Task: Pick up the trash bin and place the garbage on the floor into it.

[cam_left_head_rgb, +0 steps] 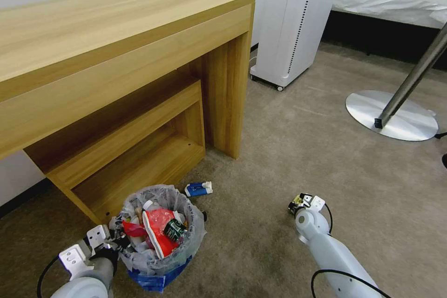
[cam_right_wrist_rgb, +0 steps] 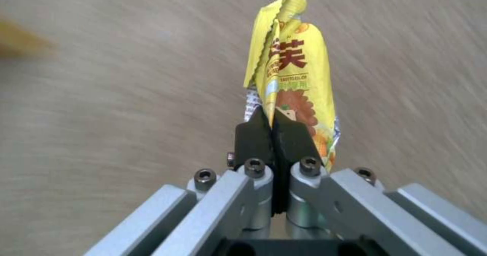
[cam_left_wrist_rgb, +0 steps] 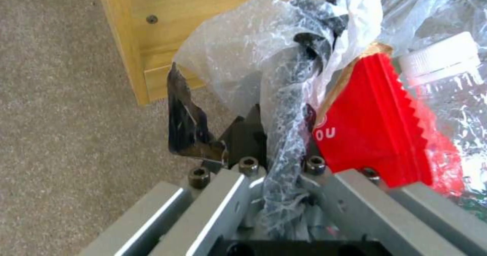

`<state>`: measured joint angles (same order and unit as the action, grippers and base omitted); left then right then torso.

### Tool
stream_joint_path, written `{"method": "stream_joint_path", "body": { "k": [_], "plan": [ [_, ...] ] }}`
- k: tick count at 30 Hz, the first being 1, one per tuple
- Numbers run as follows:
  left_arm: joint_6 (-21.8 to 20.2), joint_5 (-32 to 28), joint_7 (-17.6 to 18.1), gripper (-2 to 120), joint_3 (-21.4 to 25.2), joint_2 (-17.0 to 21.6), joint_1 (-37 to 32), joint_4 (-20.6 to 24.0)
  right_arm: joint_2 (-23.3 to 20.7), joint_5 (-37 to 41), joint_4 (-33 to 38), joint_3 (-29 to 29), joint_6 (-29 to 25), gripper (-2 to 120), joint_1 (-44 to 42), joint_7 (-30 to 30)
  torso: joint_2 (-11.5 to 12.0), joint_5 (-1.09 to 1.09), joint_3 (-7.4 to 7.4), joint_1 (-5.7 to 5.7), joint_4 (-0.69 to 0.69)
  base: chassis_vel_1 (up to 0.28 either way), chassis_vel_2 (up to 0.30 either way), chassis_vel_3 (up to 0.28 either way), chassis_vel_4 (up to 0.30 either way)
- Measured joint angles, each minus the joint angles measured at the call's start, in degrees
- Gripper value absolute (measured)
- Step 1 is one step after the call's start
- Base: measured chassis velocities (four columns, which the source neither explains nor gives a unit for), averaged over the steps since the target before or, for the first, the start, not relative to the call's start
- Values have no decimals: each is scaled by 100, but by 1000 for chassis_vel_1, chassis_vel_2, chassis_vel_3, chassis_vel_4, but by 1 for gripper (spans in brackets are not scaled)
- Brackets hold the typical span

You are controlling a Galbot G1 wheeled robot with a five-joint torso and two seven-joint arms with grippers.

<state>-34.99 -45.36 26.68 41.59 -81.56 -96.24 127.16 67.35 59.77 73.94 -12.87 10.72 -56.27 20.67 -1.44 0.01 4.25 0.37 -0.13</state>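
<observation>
Tools [cam_right_wrist_rgb: 274, 134] [cam_left_wrist_rgb: 276, 130] hide wrapper [cam_right_wrist_rgb: 294, 81] base, bin rim [cam_left_wrist_rgb: 299, 62].

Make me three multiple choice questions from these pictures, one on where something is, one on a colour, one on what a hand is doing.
1. Where does the blue-white carton lie?
A. on the desk
B. on the floor beside the trash bin
C. inside the bin

2. What colour is the wrapper in the right hand?
A. yellow
B. green
C. black

3. What is the left hand doing?
A. hanging open
B. holding a bottle
C. gripping the bin's rim and liner

Answers:
1 B, it rests on carpet behind the bin.
2 A, yellow printed foil.
3 C, its fingers pinch the rim.
</observation>
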Motion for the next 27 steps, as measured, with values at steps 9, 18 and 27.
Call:
{"method": "stream_joint_path", "body": {
  "k": [9,18,27],
  "plan": [
    [0,-17,0,0,-4,16,30,-29,-934,-232,1742,217,-1468,0,-682,-1887,0,-1,-1,0,-1,0,0,0,0],
    [-34,-62,33,0,-4,47,18,70,-1984,-329,3995,1874,-1698,0,-300,-2272,0,-1,0,0,0,0,0,0,0],
    [-49,-83,61,0,5,50,10,134,-2422,-257,4695,3296,-1386,0,572,-1989,-1,-2,0,0,1,0,0,0,0]
  ]
}}
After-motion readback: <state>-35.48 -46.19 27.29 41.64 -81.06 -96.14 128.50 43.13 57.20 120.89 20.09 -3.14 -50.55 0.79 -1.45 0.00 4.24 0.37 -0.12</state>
